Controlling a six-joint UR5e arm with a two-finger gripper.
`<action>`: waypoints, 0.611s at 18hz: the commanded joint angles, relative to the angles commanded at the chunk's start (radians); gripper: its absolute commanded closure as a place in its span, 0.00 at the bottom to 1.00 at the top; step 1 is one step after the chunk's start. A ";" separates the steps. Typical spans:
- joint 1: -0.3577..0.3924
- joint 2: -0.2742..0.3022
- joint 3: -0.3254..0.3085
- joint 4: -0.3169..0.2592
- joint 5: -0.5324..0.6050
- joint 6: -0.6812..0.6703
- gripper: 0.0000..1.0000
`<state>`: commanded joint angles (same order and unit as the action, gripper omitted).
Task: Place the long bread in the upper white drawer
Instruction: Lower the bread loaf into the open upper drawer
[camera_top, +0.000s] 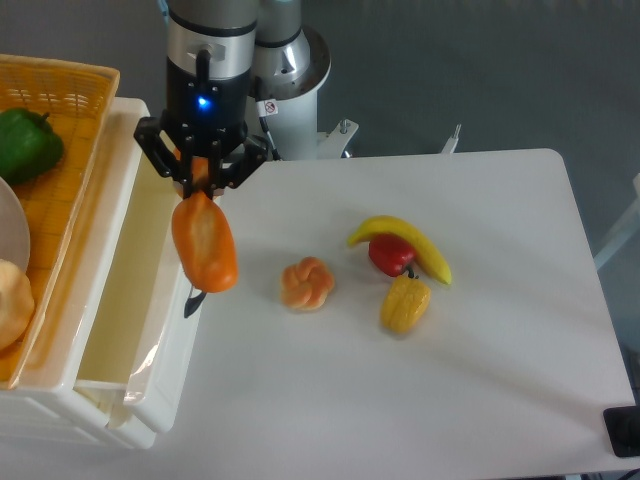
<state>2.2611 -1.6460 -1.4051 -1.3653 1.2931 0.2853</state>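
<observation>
One transfer step is under way: the tool (201, 178) of the arm pinches the upper end of the long bread (205, 243), a smooth, glossy orange-brown oval loaf with a paler face, which hangs lengthwise below the jaws, clear of the white table (480, 350). The loaf is suspended over the front wall of the upper white drawer (110, 300), a long white plastic tray with a pale cream interior that stands pulled open; the lower end of the loaf hides most of the black curved handle (192, 300) on the drawer front. Pick-up and lift are judged complete, and the carry is nearly so, since the bread appears to straddle the drawer's front edge rather than hang squarely above the cavity. Remaining, by this judgement: a little more travel toward the drawer interior, a descent, and release. Beyond the drawer, a woven yellow-orange basket (70, 90) holds a green bell pepper (25, 143). Left on the table, well apart from the drawer, are a small round knotted bun (306, 284), a curved yellow banana (405, 243), a red pepper (390, 255) touching the banana, and a yellow corn-like piece (405, 303) just beside them.
</observation>
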 joint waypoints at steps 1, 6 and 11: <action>-0.009 -0.002 -0.002 0.005 0.000 0.003 1.00; -0.034 -0.003 -0.012 0.023 0.002 0.006 1.00; -0.044 -0.002 -0.046 0.067 0.002 0.012 1.00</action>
<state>2.2166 -1.6475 -1.4510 -1.2979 1.2947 0.2976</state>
